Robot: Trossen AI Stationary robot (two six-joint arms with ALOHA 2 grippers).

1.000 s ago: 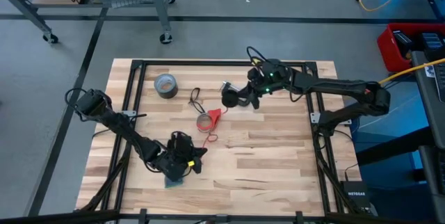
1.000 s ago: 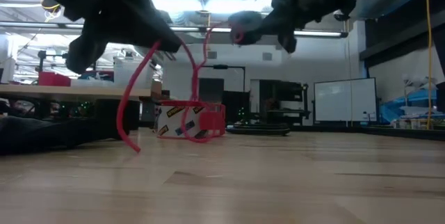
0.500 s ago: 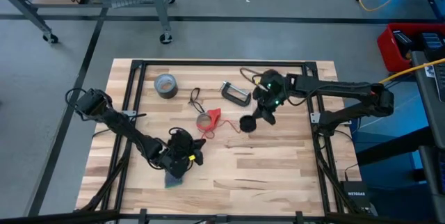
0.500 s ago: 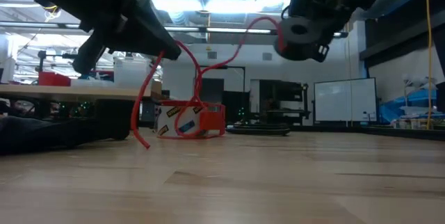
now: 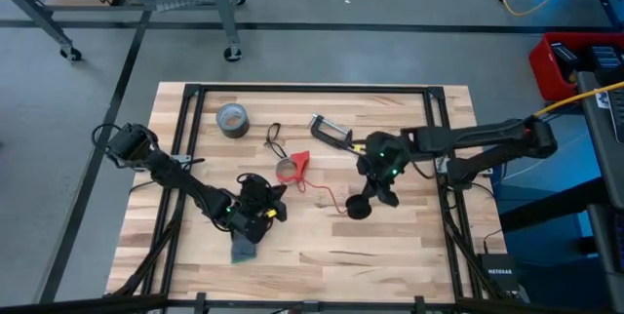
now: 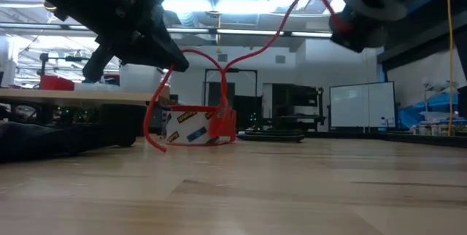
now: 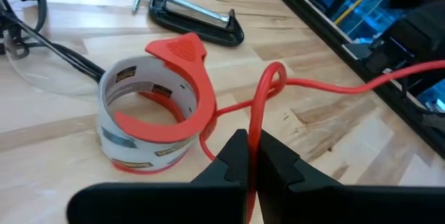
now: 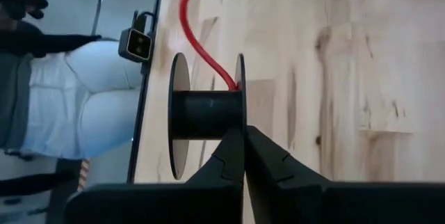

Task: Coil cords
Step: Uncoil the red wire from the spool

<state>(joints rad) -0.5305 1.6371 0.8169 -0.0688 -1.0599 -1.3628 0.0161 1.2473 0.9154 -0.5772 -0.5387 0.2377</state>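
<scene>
A thin red cord (image 5: 327, 197) runs from my left gripper (image 5: 255, 212) past a red tape dispenser (image 5: 289, 169) to a black spool (image 5: 359, 207) held by my right gripper (image 5: 375, 189). In the low view the cord (image 6: 255, 49) arcs up to the spool (image 6: 368, 9), and its free end (image 6: 152, 139) hangs below the left gripper. Both grippers are shut. A pair of clear safety glasses with black arms lies on the table beyond the dispenser. My left gripper pinches the red cord (image 7: 253, 130) between its two fingertips, near the cord's free end. The cord runs on from the fingers in a small loop (image 7: 272, 78) above the table. My right gripper is shut on the rim of one spool flange (image 8: 240, 123), with the fingers edge-on to the flange. The spool is lifted clear of the table, its axis across the fingers. The red cord (image 8: 208, 50) leaves its core.
A grey duct-tape roll (image 5: 232, 119) lies at the far left and a black C-clamp (image 5: 331, 131) at the far middle. A grey-blue thing (image 5: 242, 252) lies under the left gripper. A person in light trousers (image 8: 76, 113) stands beside the table.
My right gripper has carried the spool from near the C-clamp toward the table's near edge and a little right, turning it. The red cord has been drawn out longer between the dispenser and the spool. My left gripper has kept its hold, nearly in place.
</scene>
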